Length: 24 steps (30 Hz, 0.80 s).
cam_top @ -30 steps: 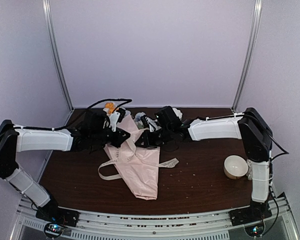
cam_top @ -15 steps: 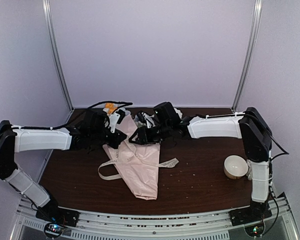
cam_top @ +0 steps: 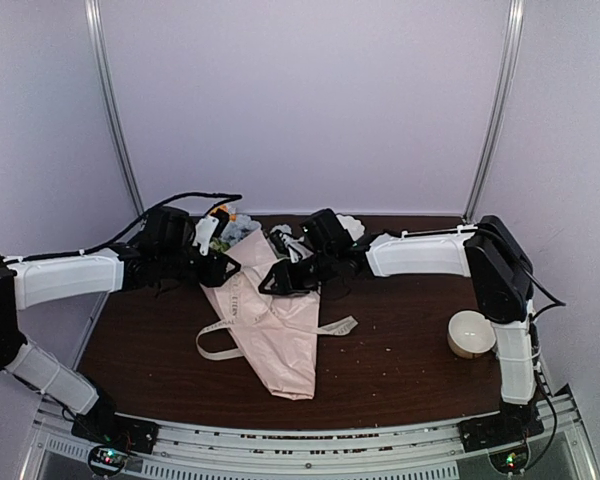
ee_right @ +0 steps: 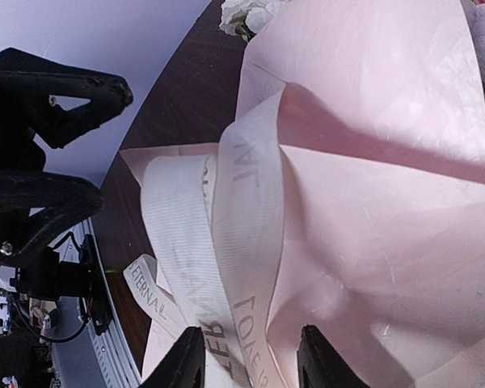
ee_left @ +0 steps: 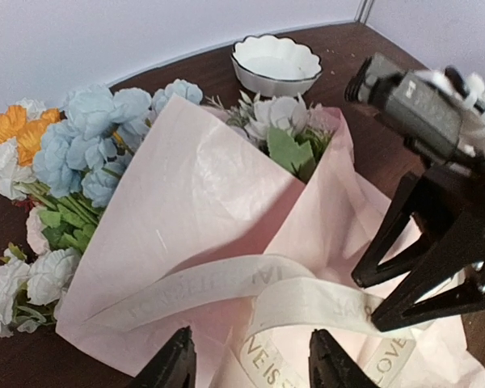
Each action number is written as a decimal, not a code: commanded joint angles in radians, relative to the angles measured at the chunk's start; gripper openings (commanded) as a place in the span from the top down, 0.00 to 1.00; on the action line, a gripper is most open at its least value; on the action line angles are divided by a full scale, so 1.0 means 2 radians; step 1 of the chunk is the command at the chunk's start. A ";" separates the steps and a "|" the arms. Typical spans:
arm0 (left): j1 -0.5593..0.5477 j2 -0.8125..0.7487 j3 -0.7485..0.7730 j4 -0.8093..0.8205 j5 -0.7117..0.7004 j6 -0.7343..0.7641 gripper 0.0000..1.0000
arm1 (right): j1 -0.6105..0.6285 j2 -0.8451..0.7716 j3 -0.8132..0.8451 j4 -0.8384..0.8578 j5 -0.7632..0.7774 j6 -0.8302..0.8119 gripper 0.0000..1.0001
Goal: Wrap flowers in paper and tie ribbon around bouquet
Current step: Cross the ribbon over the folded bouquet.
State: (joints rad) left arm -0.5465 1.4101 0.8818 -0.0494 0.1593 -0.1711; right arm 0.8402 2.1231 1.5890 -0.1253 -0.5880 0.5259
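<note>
Robot lab booth
Plain walls (cam_top: 310,100) and metal poles (cam_top: 115,110) are enclosing a table (cam_top: 400,365); a rail (cam_top: 310,445) is edging its near side.

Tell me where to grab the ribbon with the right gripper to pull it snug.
Probably the free tail of the ribbon lying flat on the table right of the pink paper. Come from above with the right gripper, fingers across its narrow width; there no paper gets pinched.

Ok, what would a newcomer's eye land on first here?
The pale pink crinkly paper cone lies mid-table, pastel artificial flowers spilling from its far end. A cream printed ribbon loops loosely across it, and the left gripper and right gripper hover open close to it.
</note>
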 commanded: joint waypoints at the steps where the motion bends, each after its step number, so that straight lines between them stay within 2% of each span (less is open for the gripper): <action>1: 0.005 0.024 0.014 -0.023 0.050 0.055 0.50 | 0.003 0.004 0.015 0.003 -0.012 0.000 0.63; 3: 0.006 0.035 0.019 -0.022 0.044 0.061 0.51 | 0.003 0.005 0.016 0.007 -0.017 0.005 0.68; 8: 0.006 0.048 0.025 -0.021 0.037 0.072 0.57 | 0.002 0.001 0.012 0.012 -0.027 0.008 0.90; 11: 0.005 0.049 0.024 -0.010 0.025 0.068 0.67 | 0.002 -0.002 0.012 0.014 -0.028 0.009 0.98; 17: 0.004 0.056 0.021 0.023 0.030 0.068 0.84 | 0.002 -0.004 0.012 0.018 -0.035 0.012 1.00; 20: 0.005 0.066 0.031 0.017 0.035 0.069 0.99 | 0.002 -0.006 0.010 0.021 -0.039 0.012 1.00; 24: 0.004 0.067 0.038 0.016 0.041 0.070 1.00 | 0.001 -0.009 0.008 0.030 -0.043 0.012 1.00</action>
State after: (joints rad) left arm -0.5385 1.5394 0.9211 -0.0612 0.2207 -0.0425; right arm 0.8402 2.1231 1.5963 -0.1043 -0.6540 0.5488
